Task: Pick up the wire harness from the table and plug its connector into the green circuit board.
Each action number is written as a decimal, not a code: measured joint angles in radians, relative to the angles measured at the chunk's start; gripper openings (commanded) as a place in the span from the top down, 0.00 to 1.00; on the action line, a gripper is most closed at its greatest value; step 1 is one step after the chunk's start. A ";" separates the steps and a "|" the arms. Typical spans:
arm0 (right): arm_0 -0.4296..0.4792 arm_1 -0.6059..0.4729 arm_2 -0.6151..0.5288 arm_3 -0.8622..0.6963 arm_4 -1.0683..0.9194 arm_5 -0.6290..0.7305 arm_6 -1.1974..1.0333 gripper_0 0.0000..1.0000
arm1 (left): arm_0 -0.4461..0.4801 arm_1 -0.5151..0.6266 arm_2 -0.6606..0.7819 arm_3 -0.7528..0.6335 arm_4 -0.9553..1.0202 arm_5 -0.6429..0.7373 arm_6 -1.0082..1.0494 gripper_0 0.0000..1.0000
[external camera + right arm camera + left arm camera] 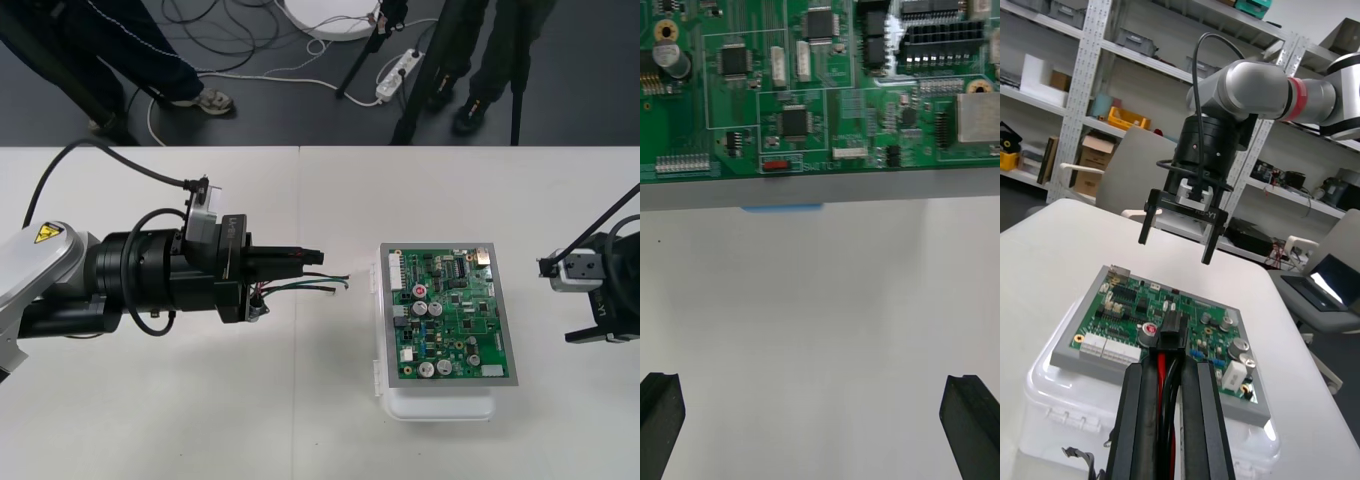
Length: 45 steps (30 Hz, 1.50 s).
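Harness (322, 283) is off the surface (300, 420), pinched in your left hand (1171, 369). That hand is closed on the wires, with the black plug (1174, 330) poking out past the fingertips and aimed at the green board (450, 315). The plug isn't in the board; there's a gap between them. Your right hand (816, 424) hangs wide open at the board's other side. Step looks like carry-to-board. Next, you'd line the plug up over its place on the board and press it in square.
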 measured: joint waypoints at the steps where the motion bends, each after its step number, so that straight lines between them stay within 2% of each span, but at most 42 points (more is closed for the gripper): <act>1: -0.004 0.000 0.013 -0.001 0.002 0.001 0.000 0.00 | 0.000 -0.007 0.004 0.013 -0.004 -0.015 -0.002 1.00; 6: -0.036 0.000 0.097 -0.002 0.025 0.055 0.000 0.00 | 0.000 -0.037 0.009 0.086 -0.010 -0.064 -0.078 1.00; 13: -0.132 0.000 0.245 0.023 0.055 0.110 -0.006 0.00 | -0.002 -0.096 0.009 0.220 -0.016 -0.136 -0.305 1.00; 17: -0.169 0.002 0.297 0.034 0.071 0.129 -0.018 0.00 | -0.011 -0.134 0.009 0.315 -0.019 -0.189 -0.326 1.00; 23: -0.192 0.013 0.325 0.045 0.100 0.129 -0.030 0.00 | -0.036 -0.182 0.009 0.436 -0.054 -0.253 -0.334 1.00; 27: -0.202 0.018 0.347 0.040 0.119 0.129 -0.140 0.00 | -0.054 -0.211 0.009 0.492 -0.077 -0.273 -0.387 1.00; 36: -0.204 0.018 0.362 -0.042 0.208 0.108 -0.267 0.00 | -0.093 -0.284 0.009 0.618 -0.096 -0.288 -0.609 1.00; 40: -0.204 0.018 0.362 -0.091 0.273 0.078 -0.372 0.00 | -0.109 -0.316 0.009 0.674 -0.100 -0.294 -0.634 1.00; 45: -0.204 0.018 0.362 -0.107 0.302 0.077 -0.377 0.00 | -0.125 -0.349 0.009 0.735 -0.100 -0.305 -0.639 1.00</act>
